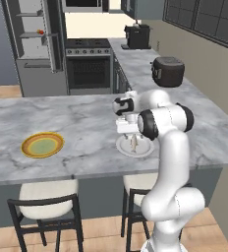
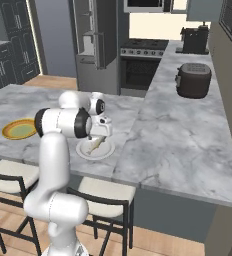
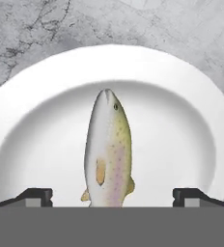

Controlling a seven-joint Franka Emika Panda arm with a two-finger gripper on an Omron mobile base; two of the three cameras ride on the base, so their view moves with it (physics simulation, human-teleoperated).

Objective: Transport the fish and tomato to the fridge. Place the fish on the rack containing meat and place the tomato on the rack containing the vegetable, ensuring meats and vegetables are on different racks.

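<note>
Far left, fridge (image 1: 37, 49) stands open, well apart from the work. Yellow plate (image 1: 42, 145) sits on counter (image 1: 86, 123) at left. Right of it, white plate (image 1: 145, 149) holds the fish (image 3: 108, 149). Gripper (image 3: 113, 195) hovers over the fish, jaws wide, holding nothing. Step: fish pickup. Next: lower, close across body.

The slim silvery fish with an olive back and pinkish flank (image 3: 108, 152) lies flat in the middle of a round white plate (image 3: 32, 120), clear of its rim. The plate (image 1: 144, 148) sits near the front edge of the grey marble counter (image 1: 81, 123).

The tall dark grey fridge (image 1: 32, 44) stands open beyond the counter's far left corner, a small red thing on one shelf (image 1: 40, 32).
</note>
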